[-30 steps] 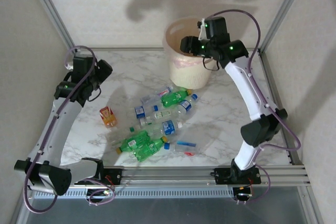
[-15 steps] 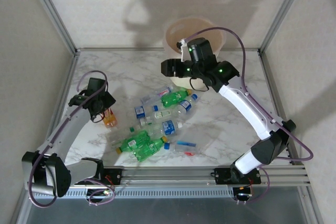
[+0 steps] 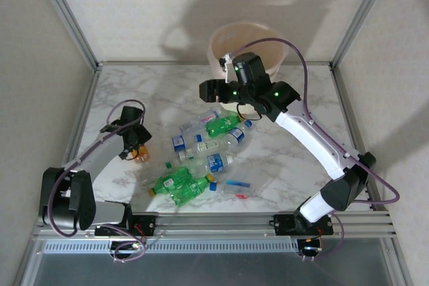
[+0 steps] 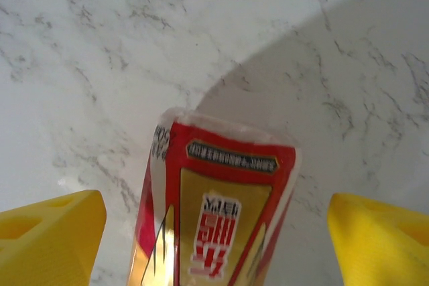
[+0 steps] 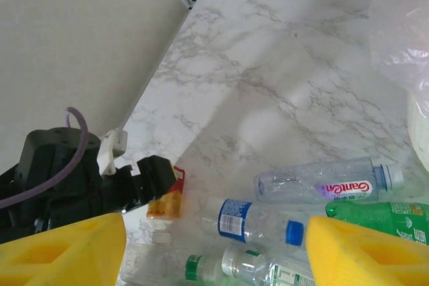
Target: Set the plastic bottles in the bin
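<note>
Plastic bottles (image 3: 204,152) lie heaped on the bench (image 3: 288,159); the bin (image 3: 218,38) stands at its far edge. Left jaws stand wide astride the red-labelled bottle (image 4: 214,212) (a gap shows on each side), left of the heap. Right jaws hang wide and empty near the bin.

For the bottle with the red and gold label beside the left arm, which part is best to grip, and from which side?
Grip the red and gold labelled bottle across its labelled body, the broad, even part. Approach as the left hand is aimed now: its open yellow fingers stand either side of the body, apart from it, so closing should pinch both sides.
</note>
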{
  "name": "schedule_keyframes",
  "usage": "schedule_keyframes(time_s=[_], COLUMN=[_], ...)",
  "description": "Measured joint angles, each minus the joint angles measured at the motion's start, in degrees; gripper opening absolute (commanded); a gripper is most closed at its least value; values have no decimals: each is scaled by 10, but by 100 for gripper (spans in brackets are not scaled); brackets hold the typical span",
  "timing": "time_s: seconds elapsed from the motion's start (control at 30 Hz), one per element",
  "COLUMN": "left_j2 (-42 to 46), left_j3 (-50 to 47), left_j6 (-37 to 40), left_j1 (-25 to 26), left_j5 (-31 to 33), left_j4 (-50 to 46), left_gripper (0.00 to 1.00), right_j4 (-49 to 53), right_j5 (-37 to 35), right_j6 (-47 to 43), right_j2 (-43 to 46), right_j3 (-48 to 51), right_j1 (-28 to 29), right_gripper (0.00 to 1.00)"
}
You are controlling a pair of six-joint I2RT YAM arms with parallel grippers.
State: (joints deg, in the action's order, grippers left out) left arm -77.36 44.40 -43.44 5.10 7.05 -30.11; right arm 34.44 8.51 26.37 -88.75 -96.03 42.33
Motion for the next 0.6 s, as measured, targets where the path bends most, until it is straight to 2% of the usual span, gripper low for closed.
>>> schedule_keyframes(time_s=[0.27,0.6], left_j2=[-68,-112], left_j3=[-13,-14], left_j6=[15,32], left_j1=[-14,-18], left_j5=[-9,-5], left_j4=[61,88], left_gripper=[78,62], right_j4=[0,0], right_j5=[-14,-27], right_j6=[7,21], right_j2=[5,30], right_j3=[18,33], right_j1=[1,3], right_gripper=[71,68])
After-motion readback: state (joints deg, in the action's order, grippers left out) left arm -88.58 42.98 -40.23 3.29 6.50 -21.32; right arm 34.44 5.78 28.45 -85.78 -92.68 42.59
